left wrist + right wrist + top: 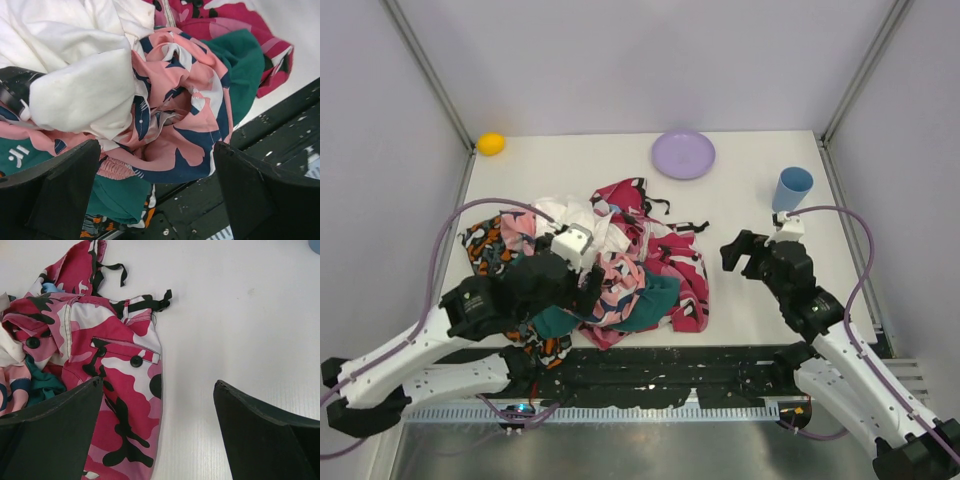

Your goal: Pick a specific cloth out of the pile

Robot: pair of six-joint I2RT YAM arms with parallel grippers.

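Top view: the pile (630, 265) lies left of the middle of the table (750, 200), with a pink camo piece (685, 290) on its right side, a white piece (575, 215) at the back and a teal piece (655, 295) at the near edge. The left gripper (588, 290) hangs over the pile's near left part, jaws wide and empty. The right gripper (745, 255) hovers over bare table to the right of the pile, also wide and empty. A purple plate (683, 154) sits at the far edge, a blue cup (793, 187) is behind the right gripper, and a yellow ball (491, 143) is in the far left corner

Left wrist: a pink-and-navy floral piece (180, 100) bunches between the spread fingers (60, 190), with the white piece to its left and the teal piece behind it on the right

Right wrist: the camo piece, with black straps and buttons, covers the left half, and the rest is bare table. The cloth (48, 287) shows only as a small sky-blue scrap at the far left, tucked among camo folds, well apart from this gripper
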